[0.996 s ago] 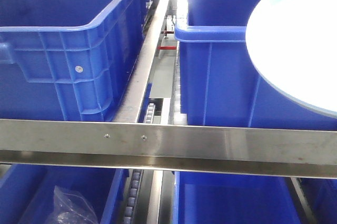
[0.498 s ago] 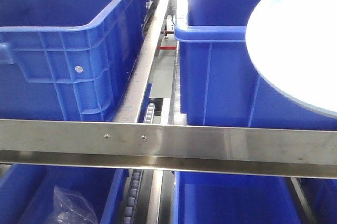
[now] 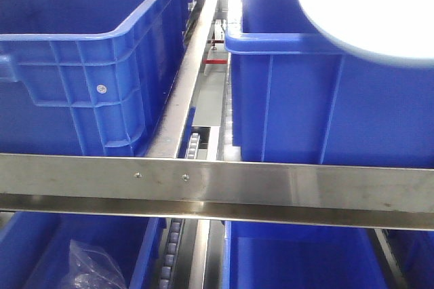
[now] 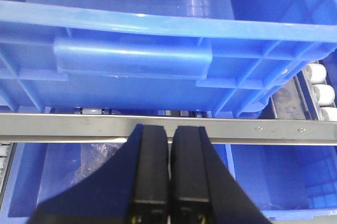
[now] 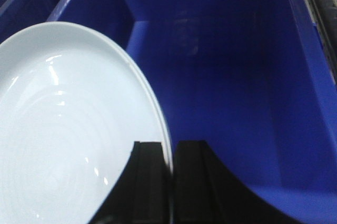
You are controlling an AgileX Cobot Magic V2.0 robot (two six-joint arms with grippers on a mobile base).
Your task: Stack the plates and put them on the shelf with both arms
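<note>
One pale bluish-white plate (image 5: 68,129) sits pinched at its rim between the two black fingers of the right end effector (image 5: 171,171), held over the open mouth of a blue plastic bin (image 5: 226,77). From the front view the plate (image 3: 366,7) appears blurred at the top right, above that bin's rim (image 3: 278,43). Beside it stands another blue crate (image 3: 88,58) on the shelf behind a steel rail (image 3: 217,184). Facing a crate handle (image 4: 131,58), the left end effector (image 4: 169,171) has its fingers pressed together, gripping nothing.
</note>
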